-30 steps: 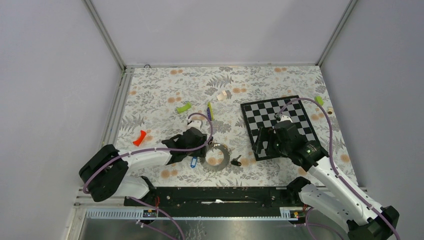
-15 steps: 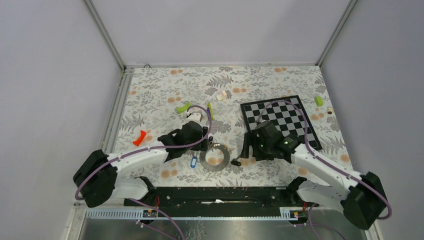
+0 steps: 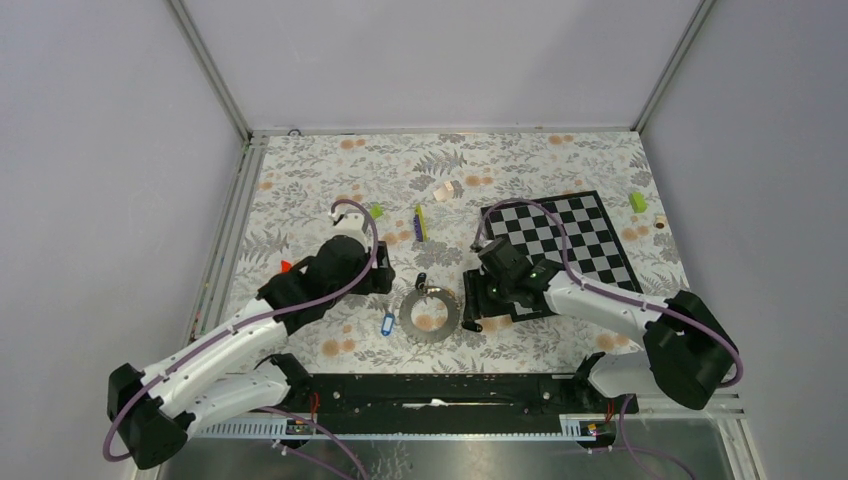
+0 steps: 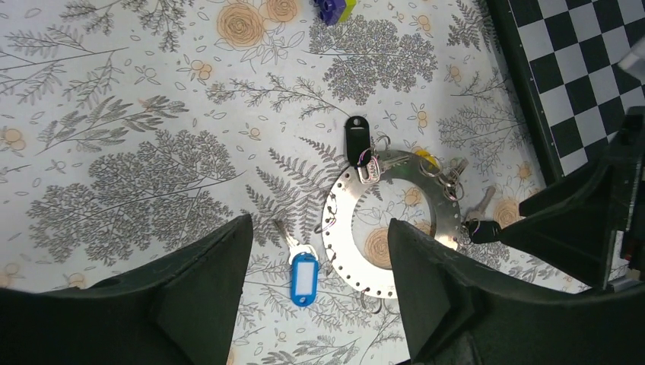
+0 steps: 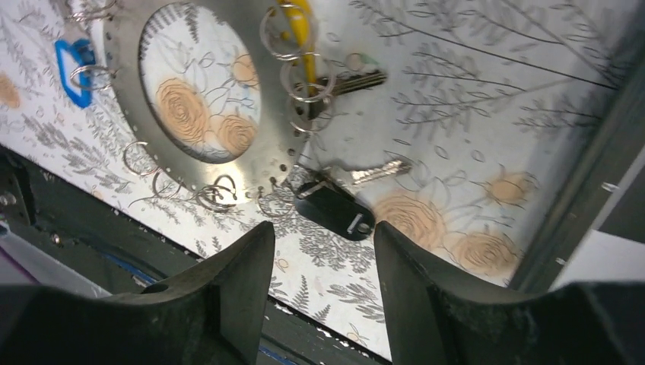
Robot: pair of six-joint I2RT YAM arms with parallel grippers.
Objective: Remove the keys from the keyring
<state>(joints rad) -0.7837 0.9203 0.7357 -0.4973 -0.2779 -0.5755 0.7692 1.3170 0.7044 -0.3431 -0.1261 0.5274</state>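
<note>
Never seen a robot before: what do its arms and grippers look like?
The left arm and right arm have white shells, black joints and a loose purple cable along each. The left gripper and right gripper are matte black with two broad wedge-shaped fingers. A small green light glows near the right wrist.

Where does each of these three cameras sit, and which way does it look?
Top: above, behind the arms, looking down on the table; both arms show.
Left wrist: on the left arm, looking down at keyring and blue key; own fingers show.
Right wrist: on the right arm, close over keyring and black key; own fingers show.
Shared: the keyring.
</note>
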